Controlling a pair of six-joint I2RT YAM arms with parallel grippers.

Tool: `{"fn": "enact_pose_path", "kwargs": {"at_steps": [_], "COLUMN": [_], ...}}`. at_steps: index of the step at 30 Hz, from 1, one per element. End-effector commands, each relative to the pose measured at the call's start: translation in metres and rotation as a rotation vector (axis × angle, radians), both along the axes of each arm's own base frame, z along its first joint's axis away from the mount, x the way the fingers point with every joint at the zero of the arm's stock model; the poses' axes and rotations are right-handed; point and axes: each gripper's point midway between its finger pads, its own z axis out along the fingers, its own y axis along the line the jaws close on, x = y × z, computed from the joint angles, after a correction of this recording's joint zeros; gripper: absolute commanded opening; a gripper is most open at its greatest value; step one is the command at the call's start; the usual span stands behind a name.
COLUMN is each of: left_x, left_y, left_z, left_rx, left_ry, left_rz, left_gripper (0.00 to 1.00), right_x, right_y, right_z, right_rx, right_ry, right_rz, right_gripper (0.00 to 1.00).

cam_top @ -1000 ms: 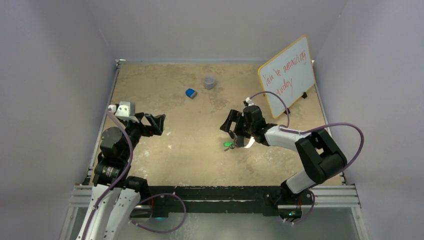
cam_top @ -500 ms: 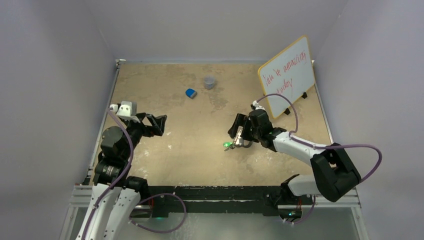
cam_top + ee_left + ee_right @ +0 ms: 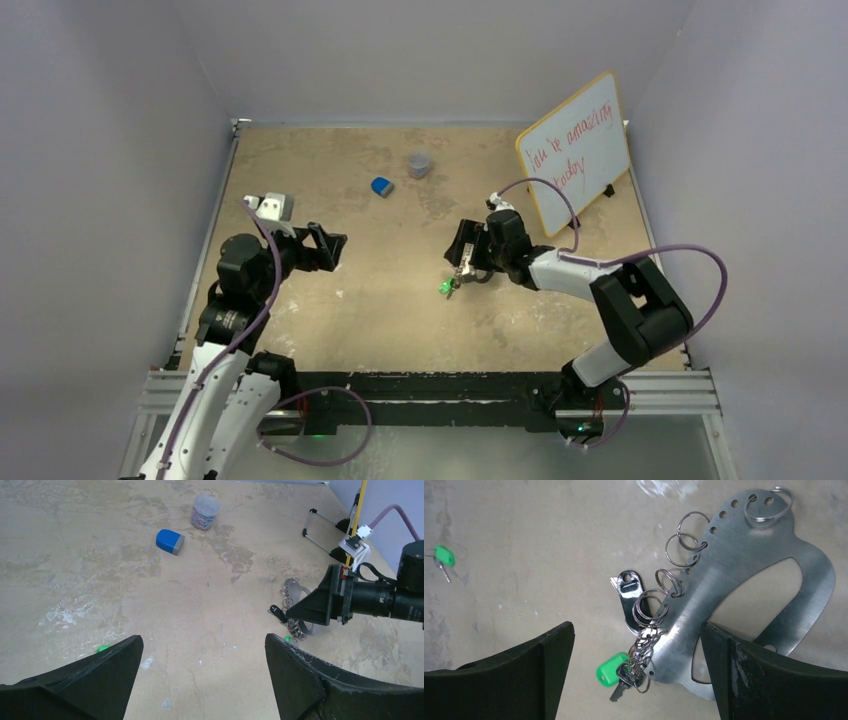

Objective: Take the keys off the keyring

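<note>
The left arm [image 3: 232, 300] bends up from its base and leans toward the middle. The left gripper [image 3: 338, 252] points to the right, up in the air, with its two fingers spread wide and nothing between them. The right arm [image 3: 600, 285] folds at the elbow and reaches in low. The right gripper [image 3: 455, 262] tips down, fingers wide apart, holding nothing.

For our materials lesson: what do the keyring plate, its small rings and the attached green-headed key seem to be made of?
Keyring: flat sheet metal, probably steel; dull brushed grey, soft reflections, punched holes. Rings: thin bright metal wire, shiny. Key: head looks like glossy green plastic, opaque and evenly coloured; its shank seems dark metal.
</note>
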Motion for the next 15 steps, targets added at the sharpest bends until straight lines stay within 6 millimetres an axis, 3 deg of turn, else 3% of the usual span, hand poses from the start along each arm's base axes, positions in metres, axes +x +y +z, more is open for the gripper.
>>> {"fn": "enact_pose_path", "kwargs": {"at_steps": [1,4,7,12,15], "left_x": [0.002,0.004,0.005,0.011,0.012], "left_y": [-0.005,-0.010,-0.013,-0.020,-0.028], "left_z": [0.013,0.007,0.002,-0.013,-0.025], "left_rx": [-0.013,-0.018,-0.030,-0.074,-0.110], "left_ry": [-0.020,0.006,0.031,0.106,0.154], "left_rz": [-0.032,-0.054,-0.068,-0.071,-0.090], "left_gripper": [0.90,0.89,0.89,0.86,0.83], "right_x": [-0.005,0.000,0.006,0.017,0.013], "right_y": [0.014,0.031,0.047,0.056,0.057], "right_z": [-0.029,-0.038,-0.033,-0.006,0.006], "right_rx": [-0.031,-0.032,-0.028,-0.001,0.018], "right_ry": [0.061,0.073,0.050,-0.023,-0.026], "right_rz": [0.114,0.179,0.223,0.244,0.255], "right_gripper": [0.99,0.99,0.99,0.99,0.99]}}
